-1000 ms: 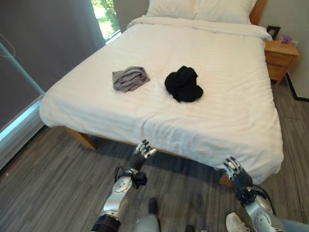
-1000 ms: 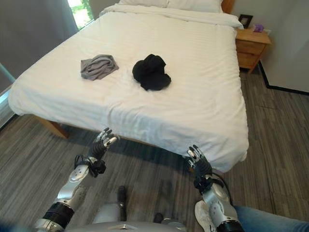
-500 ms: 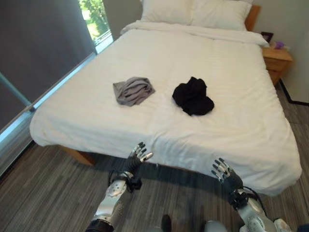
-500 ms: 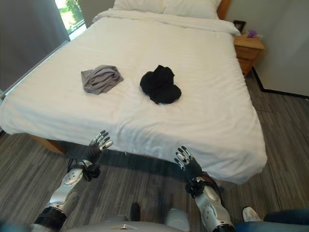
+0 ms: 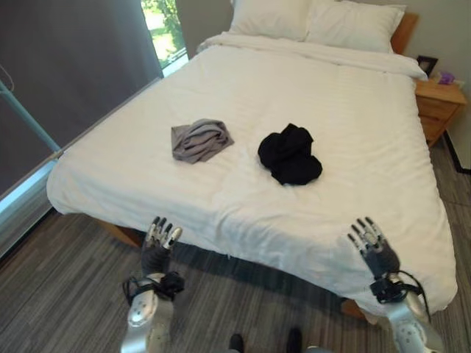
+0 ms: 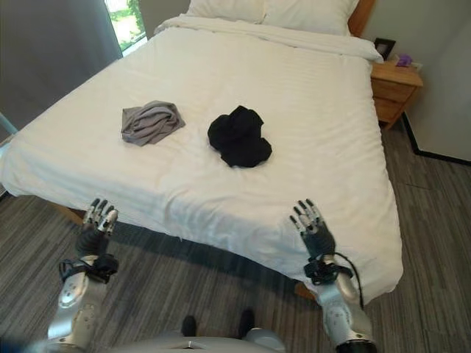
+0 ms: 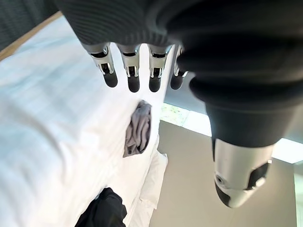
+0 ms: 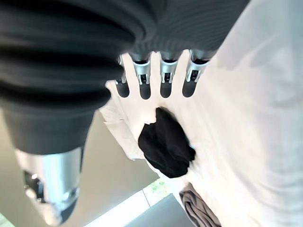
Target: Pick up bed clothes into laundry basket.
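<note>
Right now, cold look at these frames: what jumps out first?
A black garment bunched near the middle of the white bed, with a grey garment crumpled beside it toward the window side. Below, the left hand and right hand are raised at the bed's near edge, fingers straight, holding nothing.

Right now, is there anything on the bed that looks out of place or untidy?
Yes. Two crumpled garments lie loose in the middle of the otherwise made bed: a grey one toward the window side and a black one beside it, apart from each other. Both hands, left and right, are open at the near edge, holding nothing.
</note>
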